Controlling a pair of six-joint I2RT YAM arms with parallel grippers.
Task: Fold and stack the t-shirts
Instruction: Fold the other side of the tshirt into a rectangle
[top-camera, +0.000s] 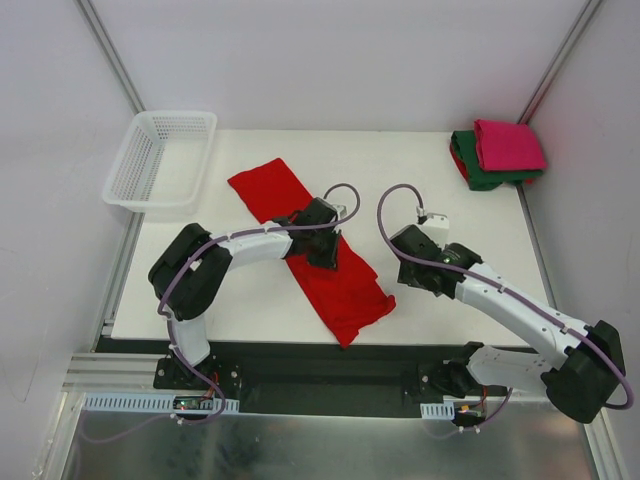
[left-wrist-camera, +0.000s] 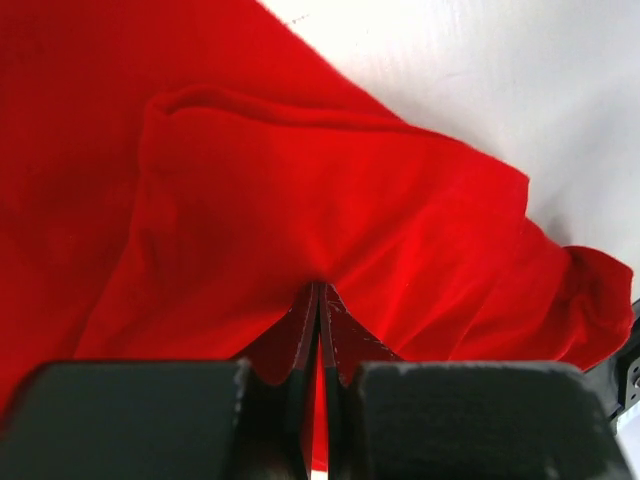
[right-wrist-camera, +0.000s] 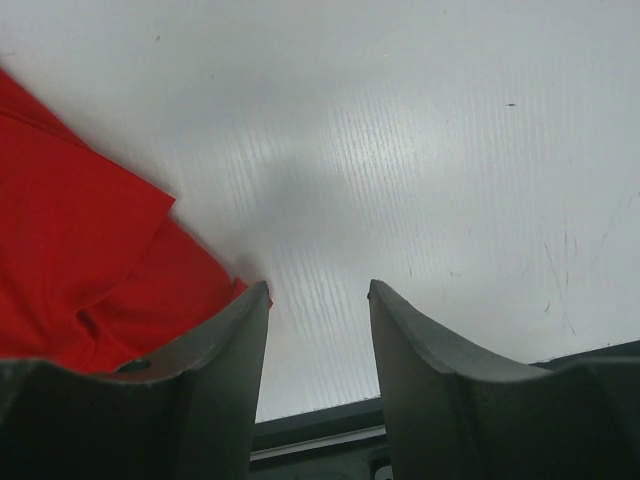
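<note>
Red shirt (top-camera: 340, 290): lies spread in a long diagonal band across the middle of the table (top-camera: 250, 300), one end far left, the other near right. The near-right end is rumpled and close to the table's near edge.
Left gripper (top-camera: 327, 260): over the middle of the red shirt, reaching in from the left. In the left wrist view (left-wrist-camera: 319, 292) its fingers are pressed together, with a raised fold of red cloth pinched at the tips and the cloth gathering in creases toward them.
Right gripper (top-camera: 412, 278): low over bare table just right of the red shirt's near-right end. In the right wrist view (right-wrist-camera: 318, 290) its fingers stand apart with only white table between them. The left finger (right-wrist-camera: 225, 340) is beside the shirt's edge (right-wrist-camera: 80, 260); whether it touches the cloth I cannot tell.
Pink shirt (top-camera: 508, 145): folded, at the far right corner of the table, lying on top of the green shirt.
Green shirt (top-camera: 478, 172): folded, under the pink one, showing along its left and near sides.
Basket (top-camera: 160, 160): white mesh, far left corner, well apart from all shirts.
</note>
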